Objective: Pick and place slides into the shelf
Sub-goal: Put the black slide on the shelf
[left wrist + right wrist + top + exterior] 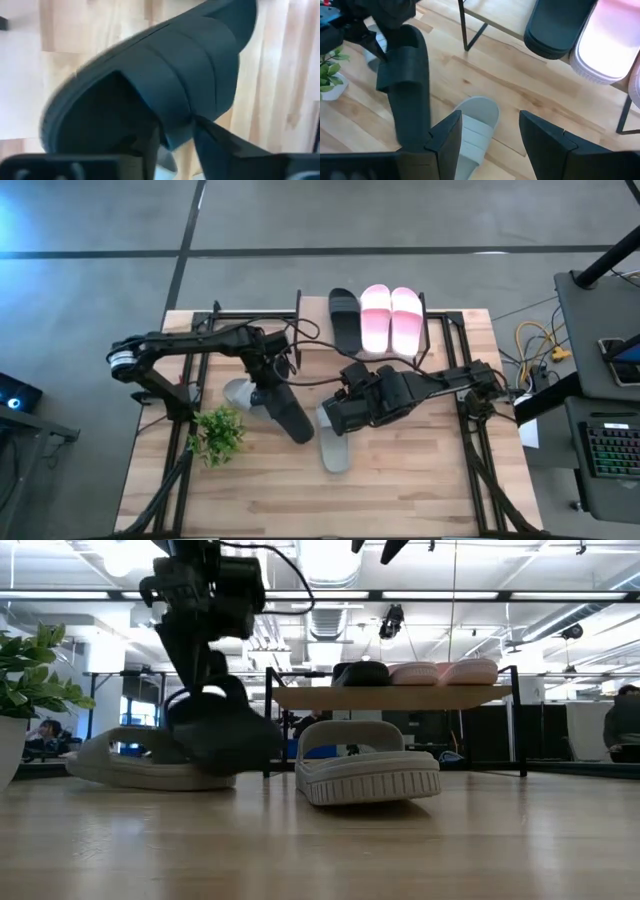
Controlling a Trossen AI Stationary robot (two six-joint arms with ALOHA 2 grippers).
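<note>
On the wooden table (400, 490), nearest the front edge, one grey slide (333, 442) lies flat, toe pointing toward the shelf, with no brand mark or lettering legible on it or on any other sandal. Directly above it hangs the right end effector (487, 137), its two dark fingers spread apart with nothing between them, the grey slide showing in the gap below. Just to its left, the left end effector (268, 388) is pinched on the strap of a black slide (288, 415), which hangs above the table at a slant; the left wrist view shows the fingers (150, 145) on either side of the strap's edge. Behind that sandal lies the second grey slide (130, 760), flat on the table, partly hidden by the arm. A small potted plant (218, 433) stands near the table's left side. Farther back, the shelf (400, 697) carries the other black slide (344, 318) and the two pale pink slides (391, 318) side by side on its wooden top board.
</note>
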